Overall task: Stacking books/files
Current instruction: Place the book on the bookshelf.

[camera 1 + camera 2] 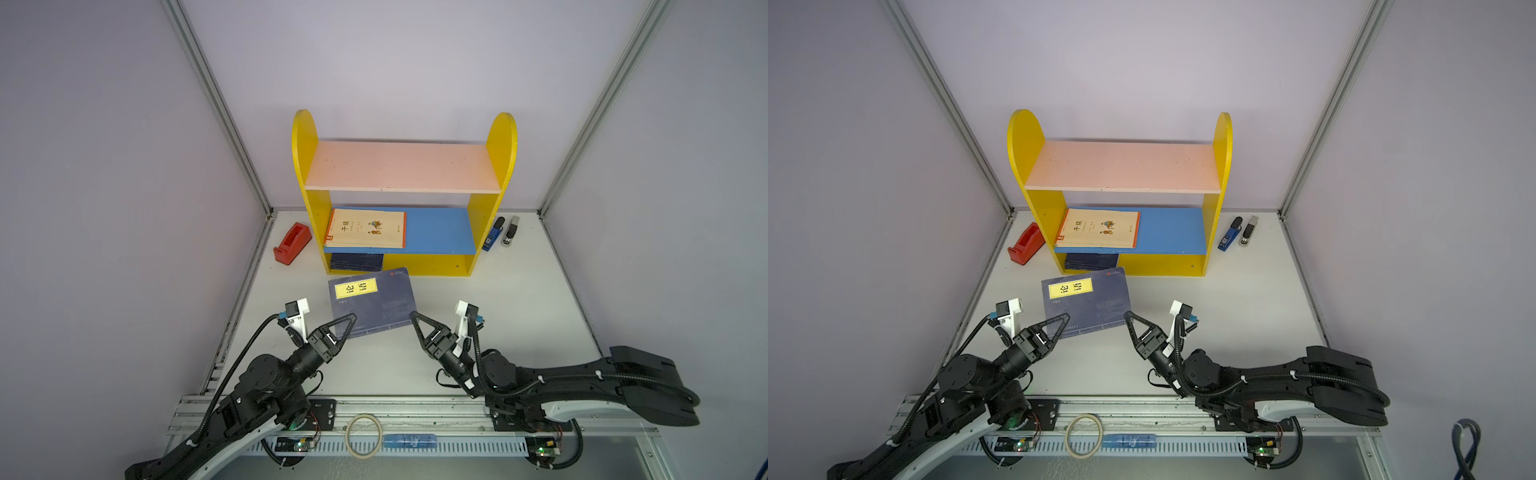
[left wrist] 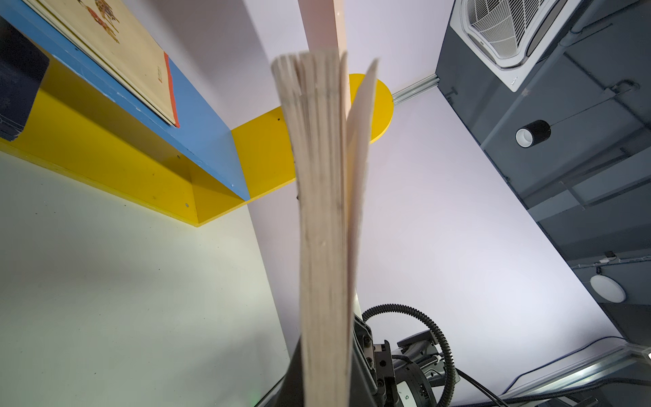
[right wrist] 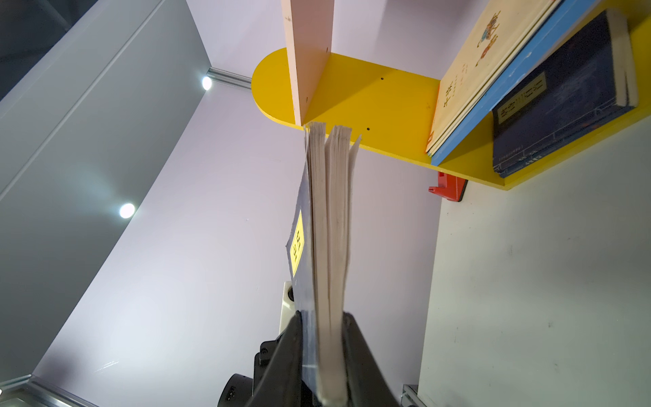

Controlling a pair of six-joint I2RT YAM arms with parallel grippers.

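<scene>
Between left claw (image 1: 352,319) and right claw (image 1: 413,316), one navy book (image 1: 376,305) is clamped.

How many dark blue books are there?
2 visible: the held navy book, gripped by the left gripper and right gripper before the yellow shelf; the shelved navy book, lying on its bottom level, possibly hiding more beneath.

yellow label (image 1: 355,288) on the navy book (image 1: 374,307) reads 论语; the cream book (image 1: 365,230) title is perhaps 千读, small and blurry.
</scene>
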